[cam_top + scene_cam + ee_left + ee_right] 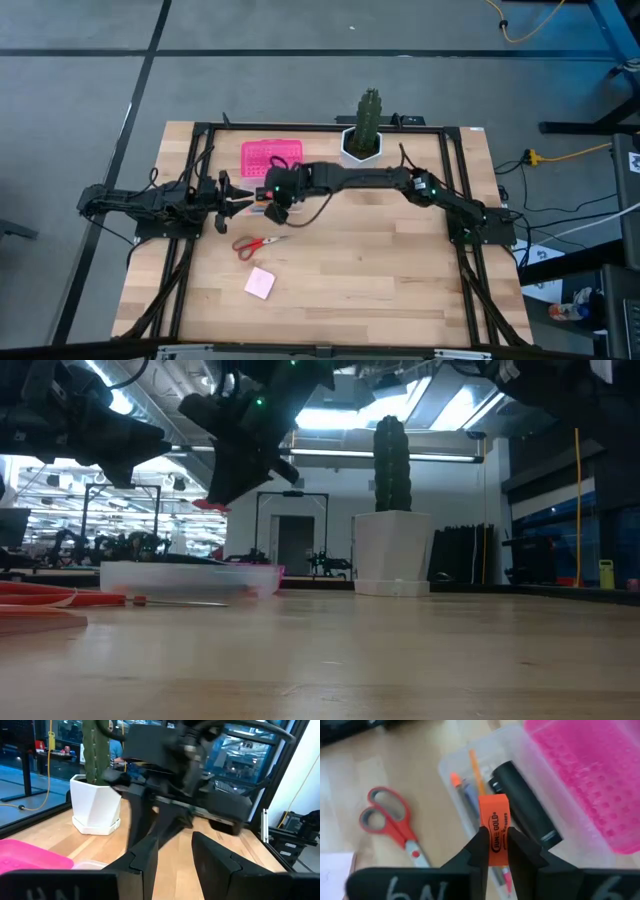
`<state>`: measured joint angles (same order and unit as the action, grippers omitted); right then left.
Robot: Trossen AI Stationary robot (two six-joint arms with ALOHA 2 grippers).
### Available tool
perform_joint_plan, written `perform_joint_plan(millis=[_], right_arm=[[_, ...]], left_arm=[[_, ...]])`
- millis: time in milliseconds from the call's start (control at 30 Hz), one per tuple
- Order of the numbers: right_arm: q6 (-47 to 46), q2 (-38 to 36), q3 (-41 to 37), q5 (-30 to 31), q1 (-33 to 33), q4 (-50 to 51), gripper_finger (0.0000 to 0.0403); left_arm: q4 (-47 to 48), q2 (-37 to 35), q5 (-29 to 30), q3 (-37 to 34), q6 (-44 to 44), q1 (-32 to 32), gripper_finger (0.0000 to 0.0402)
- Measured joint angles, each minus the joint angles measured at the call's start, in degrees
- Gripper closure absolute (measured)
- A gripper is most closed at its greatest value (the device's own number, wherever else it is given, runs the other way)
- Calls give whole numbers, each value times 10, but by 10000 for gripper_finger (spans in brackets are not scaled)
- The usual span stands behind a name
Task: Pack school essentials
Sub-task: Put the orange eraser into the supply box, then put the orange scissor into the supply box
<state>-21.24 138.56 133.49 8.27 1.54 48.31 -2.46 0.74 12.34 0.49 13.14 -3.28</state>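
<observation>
Orange-red piece sits clamped in the right gripper, right wrist view, poised over the clear box for dropping beside the black oblong block. High view: left gripper open at the box's 9 o'clock, idle in the air; red-handled scissors and pink square pad unpacked at 6 o'clock.

Potted cactus (upright) beside pink-lidded box

An orange-red eraser is pinched upright above the clear box, where an orange pencil, pens and a black oblong block lie. Red-handled scissors lie flat nearer; pink square pad nearest.
</observation>
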Motion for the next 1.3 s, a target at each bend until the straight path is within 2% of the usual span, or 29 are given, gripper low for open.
perform_joint_plan(millis=[167,433,533,733,1033,1300], right_arm=[[-2,0,2,-77,20,1,294],[-10,0,2,-78,29,1,233],[13,0,2,-92,28,-15,227],[91,0,2,-161,-1,-44,227],[100,10,3,-154,-44,-64,226],[154,85,3,-151,-75,-144,226]], left_arm=[[0,0,0,0,0,0,288],[0,0,0,0,-1,0,288],[0,0,0,0,-1,0,288],[0,0,0,0,-2,0,288],[0,0,0,0,-2,0,288],[0,0,0,0,-2,0,288]])
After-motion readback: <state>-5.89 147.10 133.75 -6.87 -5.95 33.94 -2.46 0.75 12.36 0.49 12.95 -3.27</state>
